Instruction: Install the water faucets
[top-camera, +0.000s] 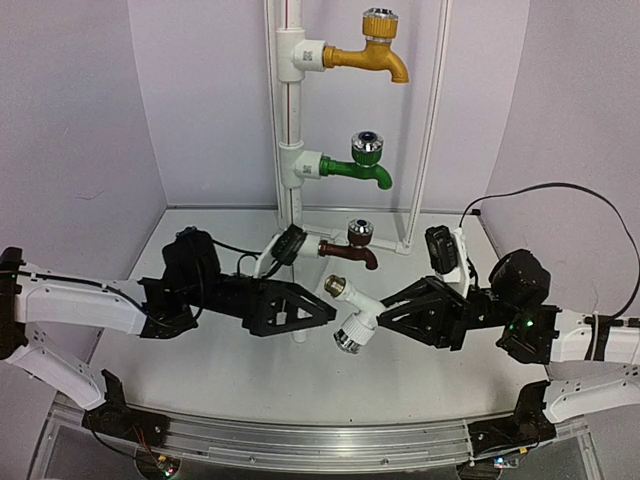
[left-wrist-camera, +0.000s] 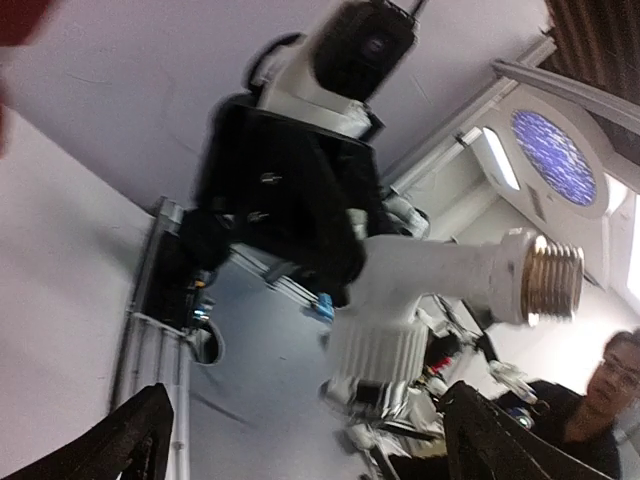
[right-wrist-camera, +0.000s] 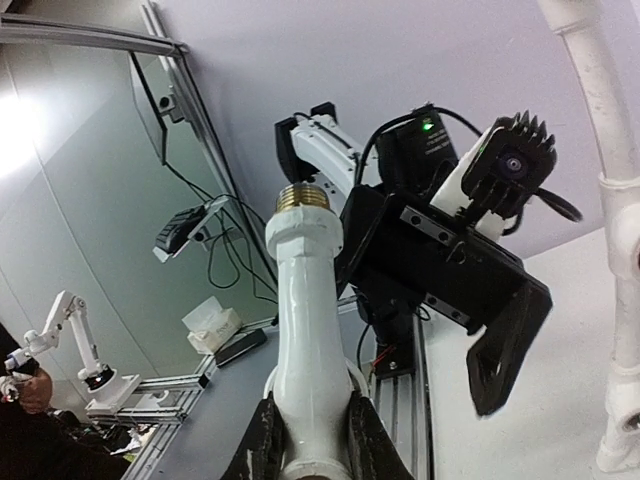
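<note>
**White faucet gripped by the right arm at the foot of the pipe stand**

Top view: the right gripper (top-camera: 383, 316) has its fingers closed on the body of the white faucet (top-camera: 350, 312). It holds the faucet clear above the bench (top-camera: 200, 375), in front of the lower end of the upright white pipe (top-camera: 290, 120). The faucet is tilted, with its brass threaded inlet (top-camera: 337, 287) pointing up toward the pipe and its silver-topped knob (top-camera: 349, 342) at the lower end. The left gripper (top-camera: 330, 308) reaches in from the opposite side, its tips just beside the faucet.

Left wrist view: the left fingers (left-wrist-camera: 140, 435) stand wide apart at the lower corners and hold nothing. The white faucet lies ahead of them with its inlet to the right.

Right wrist view: the right fingers (right-wrist-camera: 262, 440) clamp the faucet's body from both sides, with the inlet uppermost.

Three other faucets sit along the pipe. The yellow faucet (top-camera: 370, 50) at the top and the green faucet (top-camera: 360, 165) below it are each screwed into one of the white T-fittings (top-camera: 302, 55). The brown faucet (top-camera: 350, 248) is lowest, just above and behind the white one. Its joint to the pipe is hidden behind the left wrist camera (top-camera: 288, 244).
</note>
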